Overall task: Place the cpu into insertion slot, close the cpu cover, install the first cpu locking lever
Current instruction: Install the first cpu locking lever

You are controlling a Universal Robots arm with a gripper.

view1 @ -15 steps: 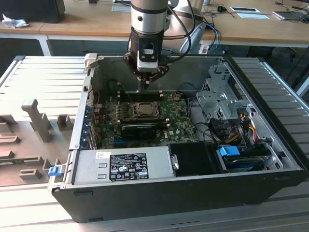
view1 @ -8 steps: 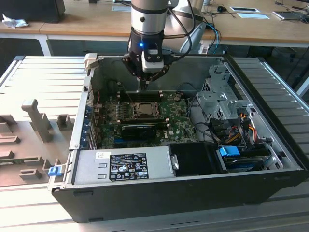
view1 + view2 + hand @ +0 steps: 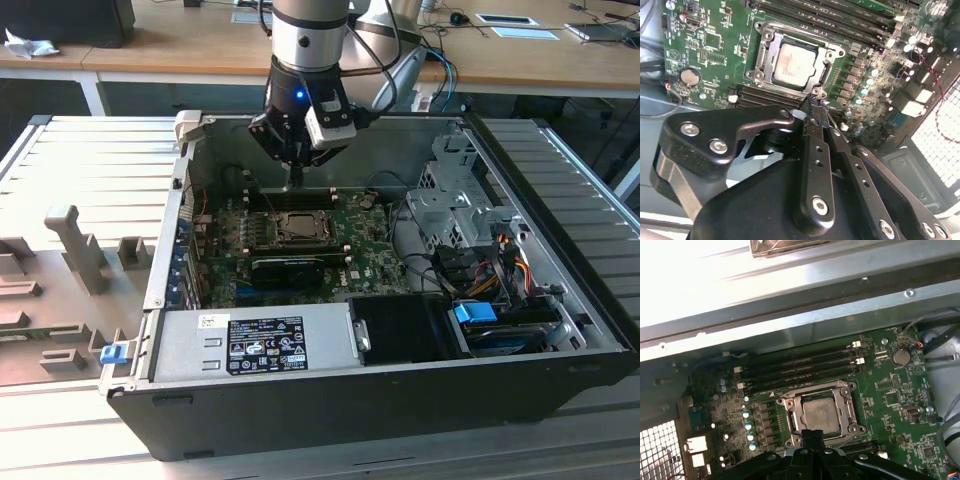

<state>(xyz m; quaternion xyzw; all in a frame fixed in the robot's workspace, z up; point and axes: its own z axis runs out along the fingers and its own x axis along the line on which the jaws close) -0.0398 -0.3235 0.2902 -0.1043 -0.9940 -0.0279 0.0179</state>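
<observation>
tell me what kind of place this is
Probably a robotics lab or assembly workbench: an open black metal computer case sits on a ribbed grey metal table, long wooden desks stand behind, and the arm's black pincer hangs over the green motherboard.
</observation>
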